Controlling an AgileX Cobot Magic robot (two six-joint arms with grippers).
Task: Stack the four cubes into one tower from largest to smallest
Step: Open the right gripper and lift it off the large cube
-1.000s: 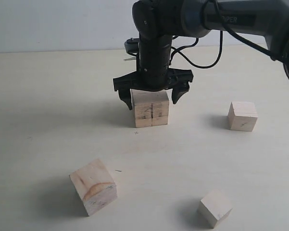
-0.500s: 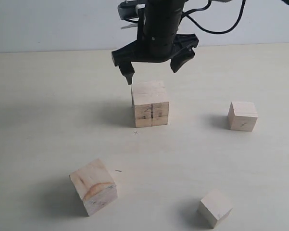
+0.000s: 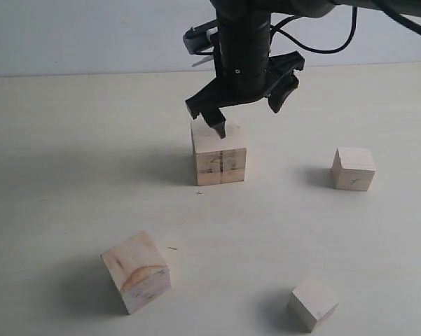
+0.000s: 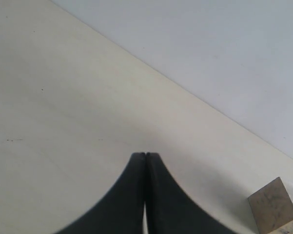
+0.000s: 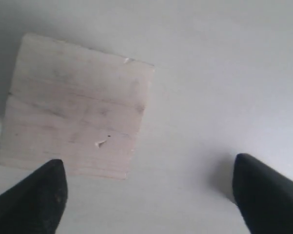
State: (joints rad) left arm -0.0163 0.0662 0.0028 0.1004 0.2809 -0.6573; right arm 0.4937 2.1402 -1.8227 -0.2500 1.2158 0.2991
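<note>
The largest cube (image 3: 219,155), pale wood with a dark seam line, stands alone at mid-table; it fills the corner of the right wrist view as a pale block (image 5: 75,105). My right gripper (image 3: 249,110) hangs open just above it, shifted a little to its right, holding nothing. A cube with reddish grain arcs (image 3: 136,271) sits tilted at the front left. A smaller cube (image 3: 353,168) rests at the right. The smallest cube (image 3: 312,302) lies at the front right. My left gripper (image 4: 145,155) is shut and empty over bare table, with one cube corner (image 4: 274,205) at the frame edge.
The pale table (image 3: 70,161) stretches around the cubes, with a light wall behind it. A black cable (image 3: 329,43) loops from the right arm above the table's rear.
My right gripper rose off the largest cube, leaving it standing, then swung slightly right and turned. The cubes have not moved.
</note>
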